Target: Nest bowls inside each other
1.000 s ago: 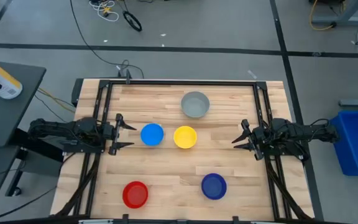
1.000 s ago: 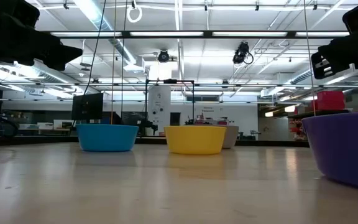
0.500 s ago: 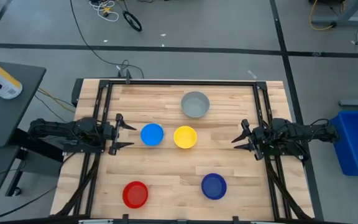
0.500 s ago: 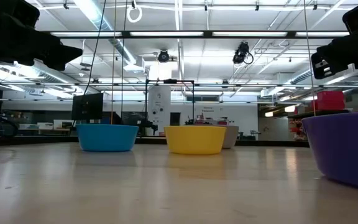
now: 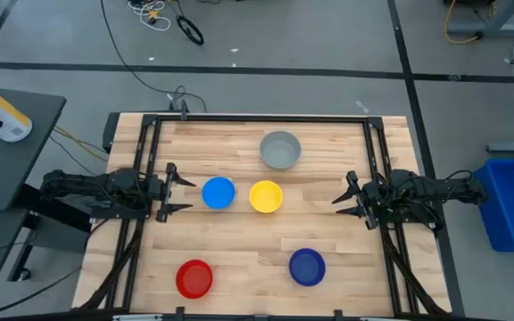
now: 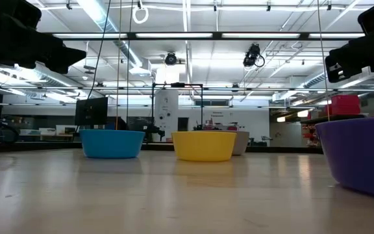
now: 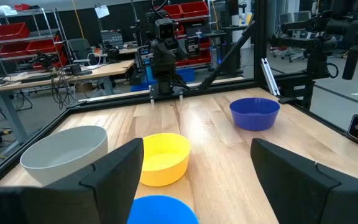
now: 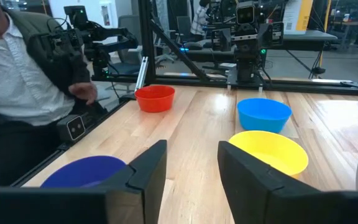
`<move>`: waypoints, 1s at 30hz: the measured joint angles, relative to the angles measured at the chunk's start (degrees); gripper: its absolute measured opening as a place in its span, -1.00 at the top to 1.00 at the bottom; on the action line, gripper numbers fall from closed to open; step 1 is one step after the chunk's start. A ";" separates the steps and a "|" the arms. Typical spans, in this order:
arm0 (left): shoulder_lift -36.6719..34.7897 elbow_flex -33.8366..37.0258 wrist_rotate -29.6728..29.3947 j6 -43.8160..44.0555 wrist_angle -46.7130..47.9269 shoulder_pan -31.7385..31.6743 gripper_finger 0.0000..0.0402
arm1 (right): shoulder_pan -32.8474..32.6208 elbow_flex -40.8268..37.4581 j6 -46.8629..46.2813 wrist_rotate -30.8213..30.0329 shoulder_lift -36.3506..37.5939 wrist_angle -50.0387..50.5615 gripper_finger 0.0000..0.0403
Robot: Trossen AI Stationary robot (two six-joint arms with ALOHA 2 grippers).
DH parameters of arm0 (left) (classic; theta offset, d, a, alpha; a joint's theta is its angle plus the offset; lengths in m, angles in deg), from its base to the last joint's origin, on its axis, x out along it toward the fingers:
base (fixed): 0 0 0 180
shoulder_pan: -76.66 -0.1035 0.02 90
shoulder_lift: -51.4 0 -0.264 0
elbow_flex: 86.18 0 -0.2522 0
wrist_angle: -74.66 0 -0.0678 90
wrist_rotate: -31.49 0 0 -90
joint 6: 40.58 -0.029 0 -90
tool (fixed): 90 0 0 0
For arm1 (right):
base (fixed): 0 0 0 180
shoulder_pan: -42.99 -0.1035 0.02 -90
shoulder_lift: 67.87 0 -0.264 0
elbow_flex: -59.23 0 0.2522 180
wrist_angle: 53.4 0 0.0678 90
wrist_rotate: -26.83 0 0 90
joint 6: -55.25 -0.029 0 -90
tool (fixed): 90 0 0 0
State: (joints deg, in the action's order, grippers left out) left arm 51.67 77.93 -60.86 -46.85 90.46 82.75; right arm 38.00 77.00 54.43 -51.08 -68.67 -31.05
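Observation:
Five bowls stand apart on their bases on the wooden table. They are grey at the far middle, light blue and yellow side by side at the centre, and red and dark blue near the front edge. My left gripper hovers open at the left edge, pointing level at the light blue bowl. My right gripper hovers at the right edge, open by a narrower gap, pointing at the yellow bowl. Neither holds anything.
A black frame borders the table's far and side edges. A person sits beyond the table's near edge, by the dark blue bowl. A blue bin stands on the floor to the right. Bare wood lies between the bowls.

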 joint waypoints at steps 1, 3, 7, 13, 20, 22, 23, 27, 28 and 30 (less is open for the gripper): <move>0.00 0.00 0.00 0.00 0.01 0.00 -0.53 | -0.01 0.02 -0.02 0.00 -0.02 0.01 0.22; 0.00 0.00 0.00 0.00 0.01 -0.02 -0.53 | 0.00 0.02 0.00 -0.02 -0.02 0.02 0.20; 0.00 0.00 0.00 -0.01 0.01 -0.01 -0.53 | 0.00 0.01 -0.02 0.00 -0.01 0.00 0.16; 0.01 0.00 0.00 -0.01 -0.01 -0.02 -0.53 | -0.02 0.02 -0.02 0.00 0.00 0.00 0.11; 0.01 0.00 0.00 -0.02 -0.01 0.00 -0.53 | -0.01 0.00 -0.02 -0.01 -0.01 0.00 0.05; 0.01 0.00 0.00 -0.69 -0.17 0.00 -0.53 | 0.10 0.02 -0.75 -0.20 -0.02 -0.13 0.03; -0.01 0.02 -0.02 -1.54 -0.21 -0.02 -0.53 | 0.11 0.02 -1.39 -0.75 -0.02 -0.32 0.02; -0.01 0.00 -0.04 -2.33 -0.23 -0.01 -0.53 | 0.13 0.02 -1.75 -2.78 -0.02 -0.54 -0.02; 0.00 0.01 -0.04 -2.34 -0.24 0.00 -0.53 | 0.13 0.00 -1.76 -3.20 -0.01 -0.66 -0.03; 0.01 0.00 -0.04 -2.40 -0.28 -0.02 -0.53 | 0.13 0.00 -1.75 -3.51 0.00 -1.12 -0.05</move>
State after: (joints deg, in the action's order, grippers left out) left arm 51.67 77.94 -60.91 -49.25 90.18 82.73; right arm 38.13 77.00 52.68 -54.59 -68.67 -32.18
